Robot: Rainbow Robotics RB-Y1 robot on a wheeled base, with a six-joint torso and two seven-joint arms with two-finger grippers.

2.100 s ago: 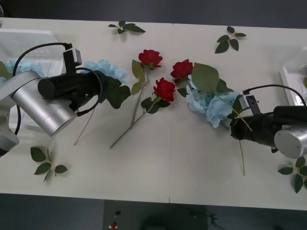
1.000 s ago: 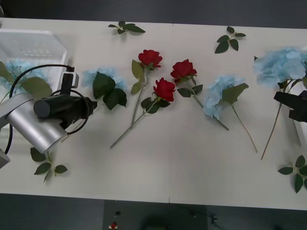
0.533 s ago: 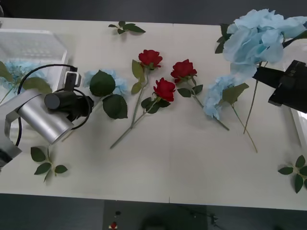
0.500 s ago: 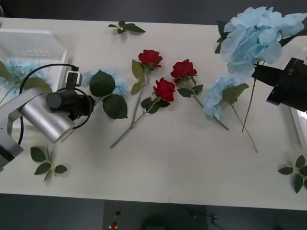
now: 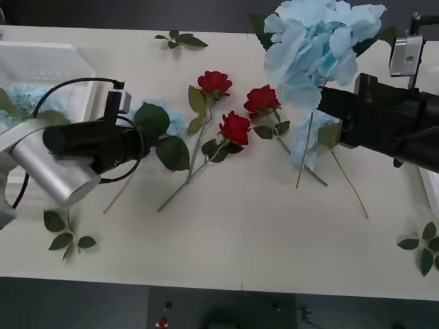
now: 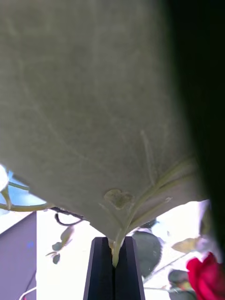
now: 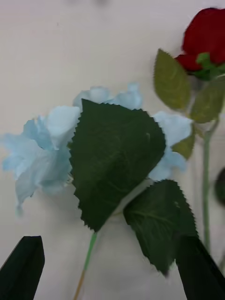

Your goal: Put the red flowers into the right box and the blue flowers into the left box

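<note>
Pale sky-blue flower (image 5: 319,41), many-petalled, thin stem dangling; red flowers (image 5: 235,127) compact.

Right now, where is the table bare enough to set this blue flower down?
The near strip of the table, between the two leaf sprigs, is bare. The middle is crowded with the red flowers. The right gripper is shut on a blue flower; the left gripper is open.
</note>
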